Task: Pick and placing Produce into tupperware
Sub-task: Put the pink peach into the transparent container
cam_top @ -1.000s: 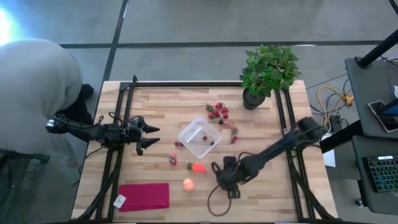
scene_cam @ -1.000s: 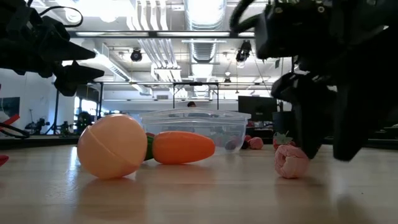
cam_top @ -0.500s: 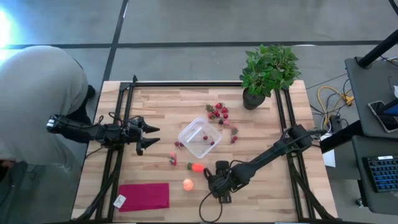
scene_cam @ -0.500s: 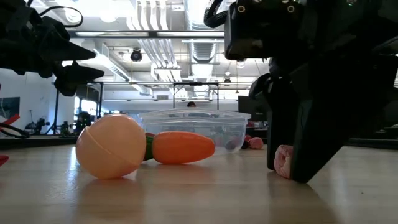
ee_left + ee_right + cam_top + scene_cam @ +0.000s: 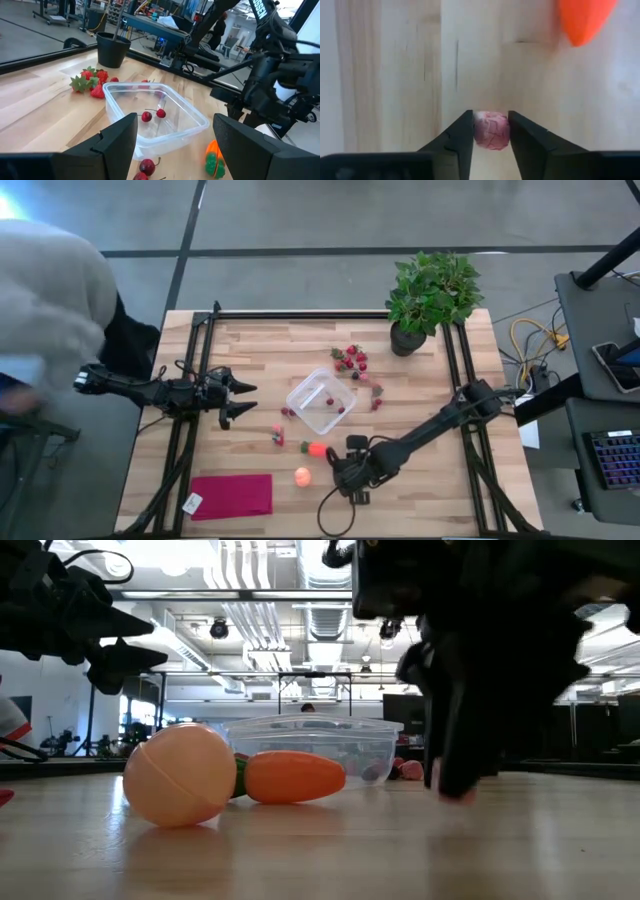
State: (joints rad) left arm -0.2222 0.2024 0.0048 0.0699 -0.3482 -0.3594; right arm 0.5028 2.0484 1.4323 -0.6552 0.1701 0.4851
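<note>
Right gripper [image 5: 490, 131] clamps a small pink crinkled piece [image 5: 491, 130] on the table, near the carrot [image 5: 317, 448].

I judge the soft piece could squirt sideways if I lift off-centre. The clear tupperware [image 5: 321, 401] sits mid-table, holding two cherries; my left gripper [image 5: 243, 398] waits open, well apart.

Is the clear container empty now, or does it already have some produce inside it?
Not empty. The clear container holds at least two small red cherries on its floor; the carrot and the round fruit lie outside on the table.
</note>
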